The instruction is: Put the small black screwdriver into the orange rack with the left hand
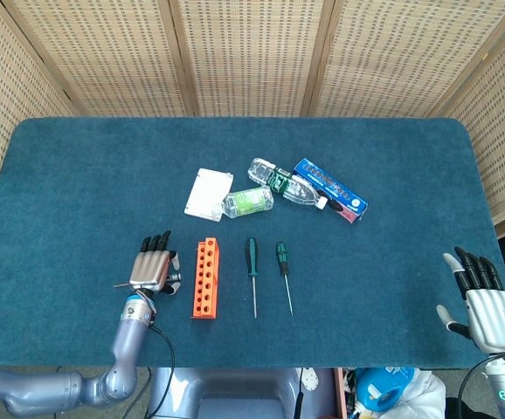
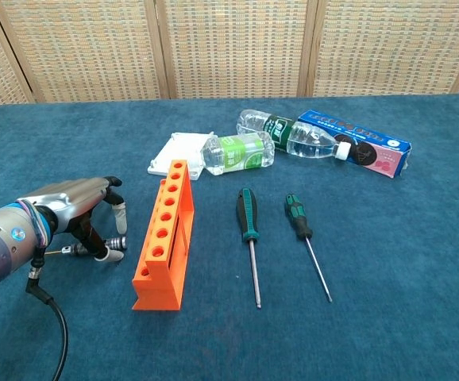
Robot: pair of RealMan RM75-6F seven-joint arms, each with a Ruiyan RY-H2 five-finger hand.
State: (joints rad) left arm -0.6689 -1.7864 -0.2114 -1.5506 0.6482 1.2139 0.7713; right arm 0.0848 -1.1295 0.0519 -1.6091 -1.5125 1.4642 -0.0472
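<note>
Left hand (image 2: 71,208) just left of orange rack (image 2: 166,235), open fingers around small black screwdriver (image 2: 106,245) at table level; shaft pointing away from rack. Right hand (image 1: 484,301) far right of rack, fingers spread, holding nothing.

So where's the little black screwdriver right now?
The small black screwdriver lies sideways on the blue table, between the left hand's open fingers, just left of the orange rack in the chest view.

a lab-like test setup: blue felt table (image 1: 78,175) enclosed by woven screens (image 1: 244,52).
</note>
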